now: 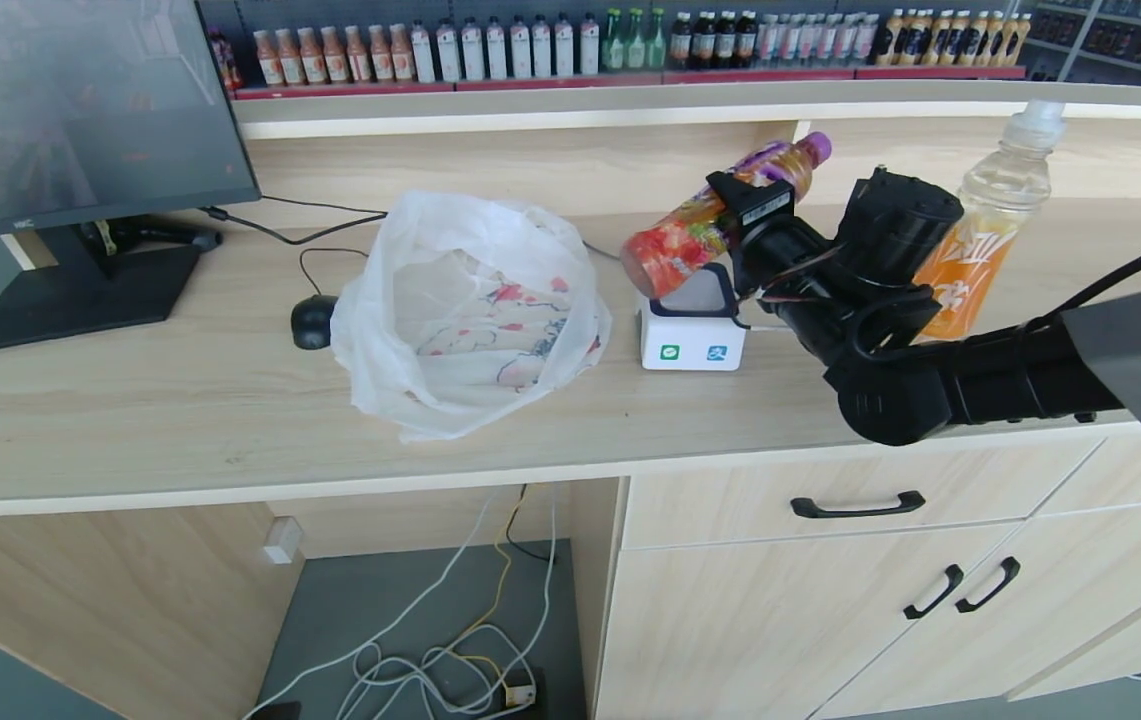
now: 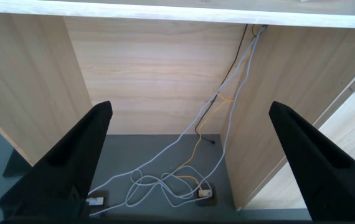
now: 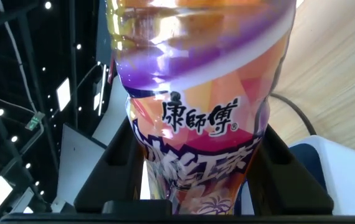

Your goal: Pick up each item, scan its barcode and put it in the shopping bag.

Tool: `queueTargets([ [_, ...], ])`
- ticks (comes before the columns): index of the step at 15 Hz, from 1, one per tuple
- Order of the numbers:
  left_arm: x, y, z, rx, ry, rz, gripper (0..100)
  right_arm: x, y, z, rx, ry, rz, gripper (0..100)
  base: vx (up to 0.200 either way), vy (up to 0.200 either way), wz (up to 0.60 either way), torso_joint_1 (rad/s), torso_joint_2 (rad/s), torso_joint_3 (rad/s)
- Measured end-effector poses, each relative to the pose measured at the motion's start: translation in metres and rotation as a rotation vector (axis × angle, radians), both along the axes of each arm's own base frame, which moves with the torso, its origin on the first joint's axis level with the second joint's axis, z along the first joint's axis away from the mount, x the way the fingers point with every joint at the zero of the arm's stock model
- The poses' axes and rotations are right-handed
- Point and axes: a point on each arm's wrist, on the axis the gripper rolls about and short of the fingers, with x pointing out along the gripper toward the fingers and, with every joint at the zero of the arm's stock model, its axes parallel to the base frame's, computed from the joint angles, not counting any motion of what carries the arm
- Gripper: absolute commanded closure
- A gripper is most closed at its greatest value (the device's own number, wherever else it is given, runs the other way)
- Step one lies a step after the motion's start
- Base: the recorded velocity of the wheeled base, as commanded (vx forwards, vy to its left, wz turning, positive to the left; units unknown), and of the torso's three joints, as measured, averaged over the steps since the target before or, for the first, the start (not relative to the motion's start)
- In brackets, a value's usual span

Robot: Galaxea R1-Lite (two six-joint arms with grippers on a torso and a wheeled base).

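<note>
The right gripper squeezes a colourful juice bottle, tipped sideways, maybe just above the white scanner box. The shopping bag sits beside the box. The left gripper has its fingers spread wide, in front of the counter.

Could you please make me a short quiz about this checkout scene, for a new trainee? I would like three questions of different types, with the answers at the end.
1. What does the right gripper hold? A) a tin can B) a bottle with a purple cap C) a box of tea
2. True or false: the left gripper is open and holds nothing.
3. Fill in the missing word: the shopping bag sits on the counter, to the robot's ___ of the white scanner.

Key: 1. B. 2. True. 3. left.
</note>
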Motion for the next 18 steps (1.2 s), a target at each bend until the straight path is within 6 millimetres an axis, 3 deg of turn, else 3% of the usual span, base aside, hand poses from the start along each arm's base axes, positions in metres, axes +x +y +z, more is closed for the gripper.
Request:
queueTargets([
  [6, 0.0, 0.0, 0.0, 0.0, 0.0, 0.0, 0, 0.006, -0.012, -0.002, 0.023, 0.008, -0.025, 100, 0.0, 0.0, 0.0, 0.0, 0.0, 0.0],
  [18, 0.0, 0.0, 0.0, 0.0, 0.0, 0.0, 0, 0.003, -0.012, 0.004, 0.059, -0.059, -0.005, 100, 0.0, 0.0, 0.0, 0.0, 0.0, 0.0],
])
